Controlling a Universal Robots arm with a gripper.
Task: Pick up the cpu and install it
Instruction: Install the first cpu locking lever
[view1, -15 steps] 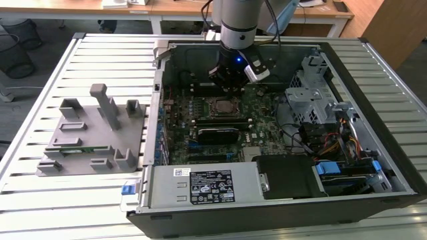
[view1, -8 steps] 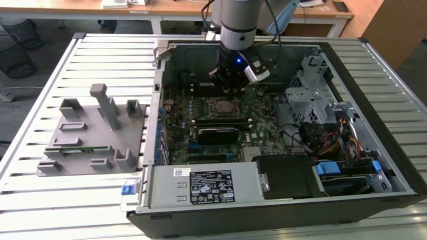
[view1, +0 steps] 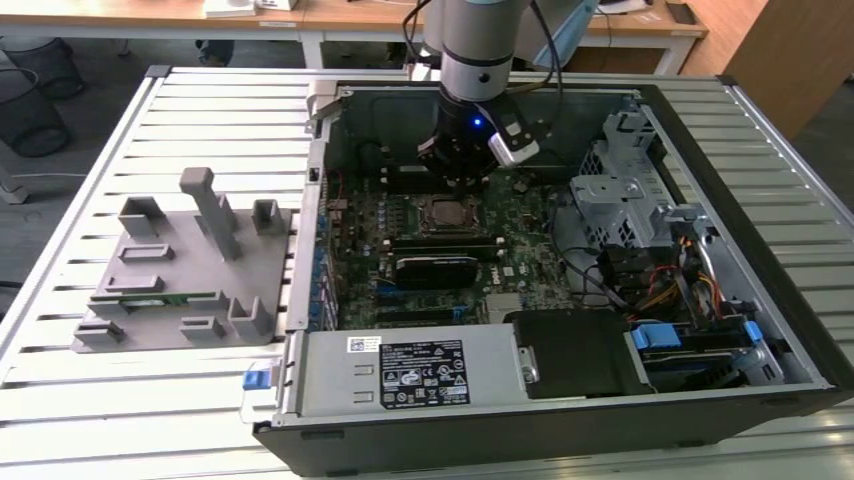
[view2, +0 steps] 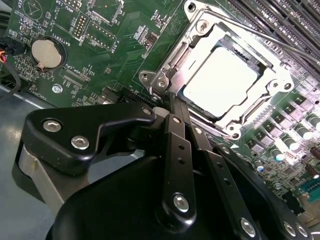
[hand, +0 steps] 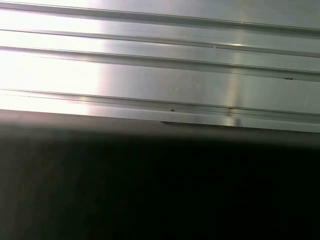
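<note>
Overhead, the exterior view shows an open desktop computer case (view1: 747, 250) lying on a slatted metal table (view1: 174, 110). The robot arm reaches down into the case, and its gripper (view1: 457, 178) hangs just above the CPU socket (view1: 442, 213) on the green motherboard (view1: 521, 225). A grey plastic parts holder (view1: 180, 270) sits on the table well apart, toward the exterior view's left, with a narrow green memory stick (view1: 158, 297) lying in it. A boxy silver power supply (view1: 400, 370) fills the near edge of the case.

Next, the second wrist view looks along the gripper's black, bolted linkage. Its fingers (view2: 176, 112) appear drawn together into one thin blade, holding nothing, with the tip at the edge of the socket frame (view2: 165, 80). The cpu (view2: 222, 80) lies flat inside the socket, a square chip with a smooth, brightly glaring metal top, ringed by the shiny steel frame. A round coin battery (view2: 46, 54) sits on the board nearby. Judging from this, the chip looks seated; any further contact should be light and straight down, since the socket contacts beneath are delicate and a sideways nudge could skew the chip.

Lastly, the first wrist view shows ribbed, brushed metal slats (hand: 160, 75) above a dark, featureless band.
</note>
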